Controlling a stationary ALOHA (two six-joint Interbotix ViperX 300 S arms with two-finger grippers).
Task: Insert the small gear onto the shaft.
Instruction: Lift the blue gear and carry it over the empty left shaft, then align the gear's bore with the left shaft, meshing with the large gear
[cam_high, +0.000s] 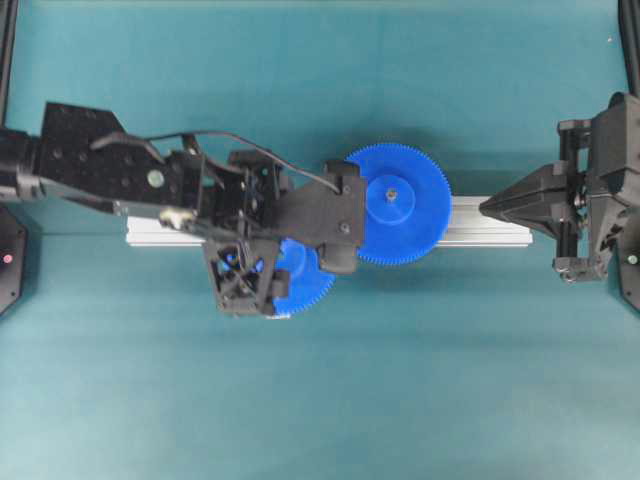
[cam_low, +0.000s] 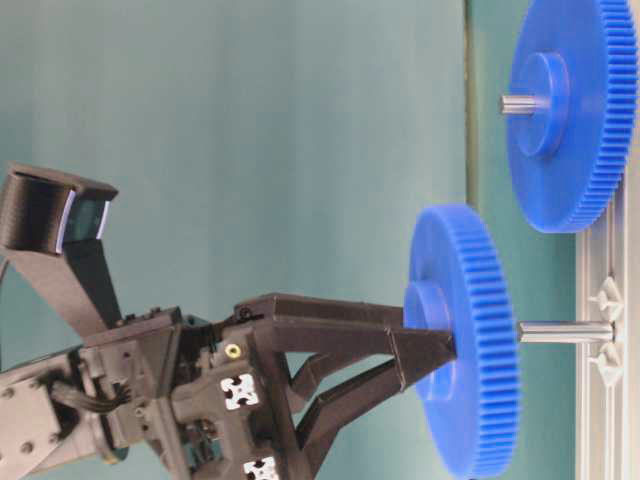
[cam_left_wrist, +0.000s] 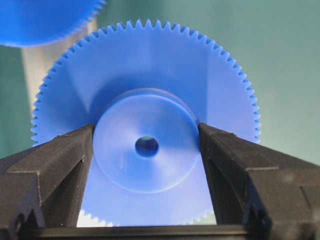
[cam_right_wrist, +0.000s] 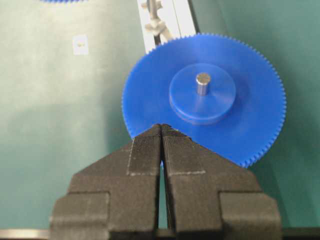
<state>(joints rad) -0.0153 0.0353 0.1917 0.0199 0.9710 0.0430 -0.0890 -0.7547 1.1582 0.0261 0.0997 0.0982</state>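
The small gear (cam_left_wrist: 150, 65) is a blue toothed disc with a raised hub and a dark centre hole. My left gripper (cam_left_wrist: 146, 136) is shut on that hub, one finger on each side. In the table-level view the small gear (cam_low: 470, 400) is held in front of the shaft (cam_low: 565, 330), a thin grey pin on a silver bracket (cam_low: 606, 330). The pin's tip is clear of the gear's underside; it is not in the hole. From overhead the small gear (cam_high: 305, 285) is half hidden under the left wrist. My right gripper (cam_right_wrist: 161, 128) is shut and empty, off the rail's right end (cam_high: 492, 207).
The wider blue gear (cam_high: 400, 205) sits on the aluminium rail (cam_high: 480, 225) with a grey pin tip (cam_right_wrist: 202, 82) at its hub, just in front of my right gripper. Its teeth stand close beside the small gear. A tiny white tag (cam_right_wrist: 80, 44) lies on the teal mat.
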